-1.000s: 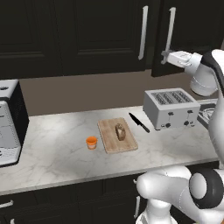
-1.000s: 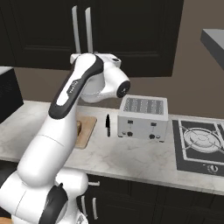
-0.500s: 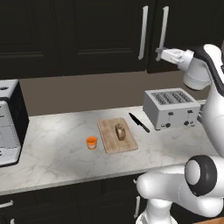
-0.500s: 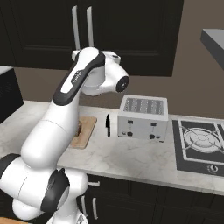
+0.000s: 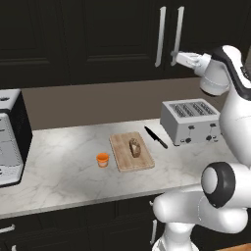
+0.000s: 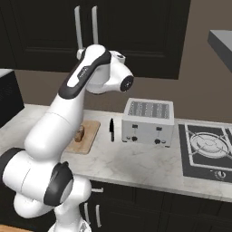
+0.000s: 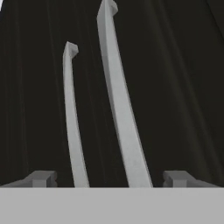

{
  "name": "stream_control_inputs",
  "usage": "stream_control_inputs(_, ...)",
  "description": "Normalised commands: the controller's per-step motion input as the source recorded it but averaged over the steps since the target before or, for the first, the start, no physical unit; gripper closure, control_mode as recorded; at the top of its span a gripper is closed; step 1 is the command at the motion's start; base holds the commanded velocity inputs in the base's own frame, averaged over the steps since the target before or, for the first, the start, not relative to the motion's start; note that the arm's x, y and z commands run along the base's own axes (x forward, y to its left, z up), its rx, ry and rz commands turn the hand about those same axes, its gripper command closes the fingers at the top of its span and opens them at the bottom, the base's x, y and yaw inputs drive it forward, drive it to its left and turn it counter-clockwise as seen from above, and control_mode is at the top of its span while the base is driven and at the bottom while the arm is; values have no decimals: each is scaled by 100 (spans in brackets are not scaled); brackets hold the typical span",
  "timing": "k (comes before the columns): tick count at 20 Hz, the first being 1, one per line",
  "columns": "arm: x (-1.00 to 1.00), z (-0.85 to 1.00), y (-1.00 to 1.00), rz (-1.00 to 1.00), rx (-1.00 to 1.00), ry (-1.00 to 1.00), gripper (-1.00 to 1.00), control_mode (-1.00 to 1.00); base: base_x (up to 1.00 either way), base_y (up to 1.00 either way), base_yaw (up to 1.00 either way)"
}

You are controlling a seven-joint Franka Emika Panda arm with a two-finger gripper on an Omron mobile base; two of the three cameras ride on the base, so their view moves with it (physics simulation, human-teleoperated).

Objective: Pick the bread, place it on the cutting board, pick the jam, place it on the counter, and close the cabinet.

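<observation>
The bread (image 5: pixel 134 147) lies on the cutting board (image 5: pixel 125 159) in the middle of the counter (image 5: pixel 63 176). Just left of the board, the orange jam (image 5: pixel 102 159) stands on the stone. My gripper (image 5: pixel 174 57) is raised in front of the dark upper cabinet (image 5: pixel 117 39), close beside the right one of its two silver handles (image 5: pixel 179 29). In the hand view the gripper (image 7: pixel 109 179) is open, its fingertips (image 7: pixel 41 178) wide apart, and both handles (image 7: pixel 118 109) run upward ahead of it against the dark doors. The doors look flush.
A silver toaster (image 5: pixel 191 121) stands at the right of the counter, with a black knife (image 5: pixel 156 137) between it and the board. A coffee machine (image 5: pixel 9 137) sits at the far left. A stove top (image 6: pixel 208 145) lies right of the toaster.
The hand has moved left, closer to the cabinet handles, and its fingers have spread wider. The bread, jam and board have not moved.
</observation>
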Motion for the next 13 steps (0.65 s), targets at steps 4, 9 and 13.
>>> stream_control_inputs(4,30,0,0,0,2,0,-100,-100,0,0,0)
stream_control_inputs(9,27,0,2,0,1,0,-100,-100,0,0,0)
stream_control_inputs(13,21,0,4,0,0,0,-100,-100,0,0,0)
